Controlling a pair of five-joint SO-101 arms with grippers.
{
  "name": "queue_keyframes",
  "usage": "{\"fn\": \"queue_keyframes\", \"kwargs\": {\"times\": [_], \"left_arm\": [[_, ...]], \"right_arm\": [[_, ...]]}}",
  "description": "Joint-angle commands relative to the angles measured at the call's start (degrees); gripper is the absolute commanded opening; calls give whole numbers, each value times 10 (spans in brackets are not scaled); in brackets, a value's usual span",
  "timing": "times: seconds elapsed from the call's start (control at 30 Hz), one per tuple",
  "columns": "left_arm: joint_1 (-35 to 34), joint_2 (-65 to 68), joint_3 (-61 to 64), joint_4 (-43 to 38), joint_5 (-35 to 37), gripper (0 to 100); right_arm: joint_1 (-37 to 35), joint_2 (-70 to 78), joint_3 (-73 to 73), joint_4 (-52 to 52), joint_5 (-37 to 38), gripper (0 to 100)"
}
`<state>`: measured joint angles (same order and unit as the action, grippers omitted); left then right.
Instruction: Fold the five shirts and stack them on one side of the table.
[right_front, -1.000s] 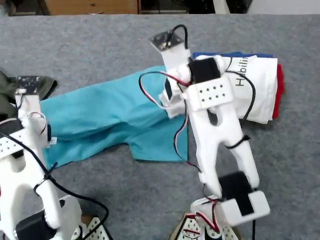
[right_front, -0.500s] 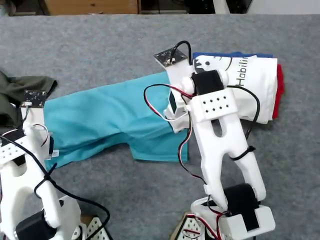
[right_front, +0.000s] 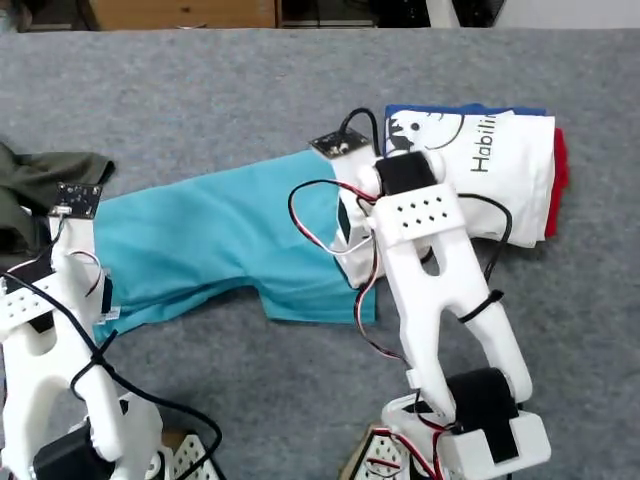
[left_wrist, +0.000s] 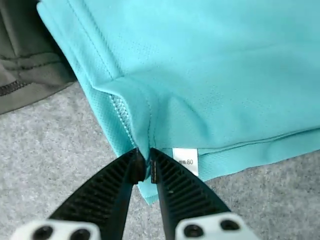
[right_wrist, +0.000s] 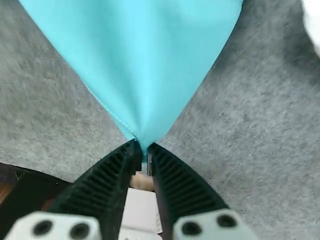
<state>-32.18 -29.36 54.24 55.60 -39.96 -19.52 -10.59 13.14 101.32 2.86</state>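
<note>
Left end effector (left_wrist: 144, 169) and right end effector (right_wrist: 142, 152) each pinch the fine-mesh teal shirt (right_front: 220, 235).

Bare table (right_front: 200, 90) open beyond teal shirt (right_front: 220, 240), folded stack (right_front: 510, 170) blocks right side, dark shirt (right_front: 40, 175) blocks left edge

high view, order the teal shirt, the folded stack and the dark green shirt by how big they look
1. teal shirt, clearly largest
2. folded stack
3. dark green shirt, smallest as seen, but it runs off the picture's edge, so its real size is unsure
</note>
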Motion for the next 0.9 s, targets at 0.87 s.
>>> {"fn": "queue_keyframes", "kwargs": {"times": [0.87], "left_arm": [[26,0,-3,66,-11,21]], "right_arm": [[-5,-23,86,-55,-22,2]]}}
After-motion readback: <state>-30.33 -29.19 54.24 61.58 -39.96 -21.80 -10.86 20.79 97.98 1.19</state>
